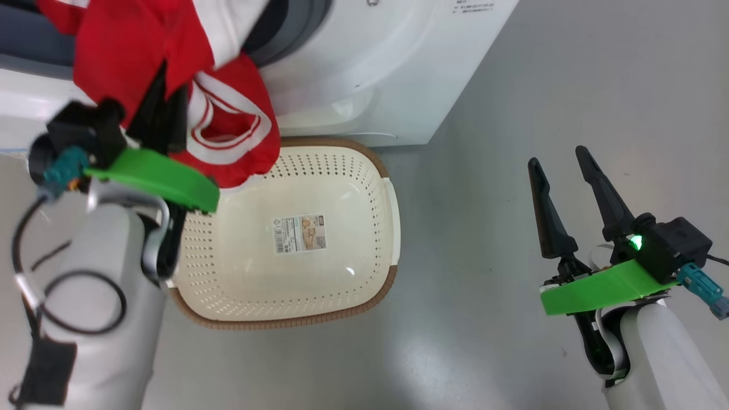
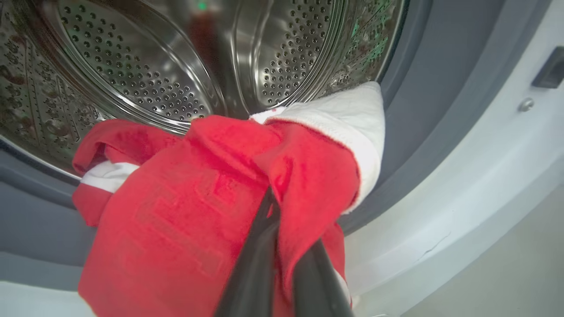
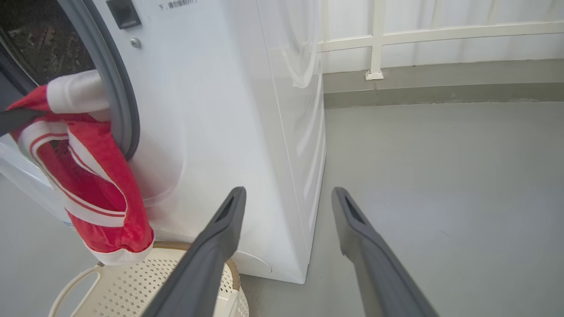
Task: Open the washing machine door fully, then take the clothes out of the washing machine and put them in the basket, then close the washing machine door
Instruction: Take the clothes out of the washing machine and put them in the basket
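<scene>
My left gripper (image 1: pixel 165 99) is shut on the clothes (image 1: pixel 228 131), a bright red garment with white bands. In the left wrist view its fingertips (image 2: pixel 271 207) pinch the red cloth (image 2: pixel 176 211) at the mouth of the washing machine (image 1: pixel 370 74), in front of the steel drum (image 2: pixel 145 66). The garment (image 3: pixel 97 176) hangs out of the opening, over the grey rubber ring (image 3: pixel 116 88), with its lower end just above the basket (image 3: pixel 110 281). The cream basket (image 1: pixel 393 228) stands on the floor against the machine's front. My right gripper (image 1: pixel 557 156) is open and holds nothing, off to the right. The door is out of view.
Grey floor (image 1: pixel 512 319) lies to the right of the basket, around my right gripper (image 3: pixel 288 193). The machine's white side panel (image 3: pixel 264 132) is close ahead of it. A pale wall with a white railing (image 3: pixel 440 33) stands behind the floor.
</scene>
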Tool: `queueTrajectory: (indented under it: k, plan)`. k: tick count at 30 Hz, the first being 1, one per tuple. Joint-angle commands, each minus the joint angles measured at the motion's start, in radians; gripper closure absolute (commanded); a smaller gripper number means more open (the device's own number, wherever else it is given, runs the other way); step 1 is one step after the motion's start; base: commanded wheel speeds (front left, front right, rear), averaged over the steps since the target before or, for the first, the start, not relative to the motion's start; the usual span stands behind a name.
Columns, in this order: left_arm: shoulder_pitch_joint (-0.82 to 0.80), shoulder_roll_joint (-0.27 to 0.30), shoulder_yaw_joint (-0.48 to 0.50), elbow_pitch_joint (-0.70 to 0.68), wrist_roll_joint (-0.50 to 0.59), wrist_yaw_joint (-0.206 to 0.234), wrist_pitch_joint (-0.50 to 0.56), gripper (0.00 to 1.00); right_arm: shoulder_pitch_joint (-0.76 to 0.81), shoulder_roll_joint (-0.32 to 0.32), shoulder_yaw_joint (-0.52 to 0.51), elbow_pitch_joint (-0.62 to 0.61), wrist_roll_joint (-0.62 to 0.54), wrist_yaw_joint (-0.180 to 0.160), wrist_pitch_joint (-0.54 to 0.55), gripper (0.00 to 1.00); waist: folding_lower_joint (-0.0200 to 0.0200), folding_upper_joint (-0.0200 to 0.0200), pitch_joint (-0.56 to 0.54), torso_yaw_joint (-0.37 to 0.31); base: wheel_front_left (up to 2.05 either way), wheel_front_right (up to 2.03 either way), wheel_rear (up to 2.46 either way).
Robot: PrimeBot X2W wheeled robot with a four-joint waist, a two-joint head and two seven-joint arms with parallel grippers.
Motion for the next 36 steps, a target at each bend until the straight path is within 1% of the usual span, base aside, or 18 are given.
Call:
queueTrajectory:
  k: [1, 5, 10, 18, 26, 36]
  plan:
    - [0.031, 0.033, 0.032, -0.043, 0.005, 0.007, -0.009, 1.0, 0.025, 0.003, 0.021, -0.02, -0.007, 0.006, -0.006, 0.0, 0.0, 0.0, -0.011, 0.005, 0.0, 0.0, 0.0]
    - [0.12, 0.024, 0.044, -0.114, 0.006, 0.012, -0.009, 1.0, 0.036, 0.003, 0.023, -0.017, -0.008, 0.006, -0.006, 0.0, 0.0, 0.0, -0.029, 0.007, 0.0, 0.0, 0.0]
    - [0.23, 0.015, 0.05, -0.167, 0.001, 0.017, -0.009, 1.0, 0.045, 0.003, 0.024, -0.017, -0.009, 0.006, -0.006, 0.0, 0.0, 0.0, -0.041, 0.007, 0.0, 0.0, 0.0]
    - [0.359, -0.003, 0.045, -0.179, -0.032, 0.019, -0.005, 1.0, 0.048, 0.003, 0.022, -0.02, -0.014, 0.006, -0.006, 0.0, 0.0, 0.0, -0.035, 0.012, 0.0, 0.0, 0.0]
    - [0.396, -0.031, 0.005, -0.1, -0.052, 0.009, 0.002, 1.0, 0.034, 0.003, 0.026, -0.022, -0.016, 0.006, -0.006, 0.0, 0.0, 0.0, -0.009, 0.011, 0.0, 0.0, 0.0]
    - [0.35, -0.049, -0.041, 0.095, -0.074, -0.01, 0.0, 1.0, 0.017, 0.003, 0.026, -0.027, -0.014, 0.006, -0.006, 0.0, 0.0, 0.0, 0.028, -0.007, 0.0, 0.0, 0.0]
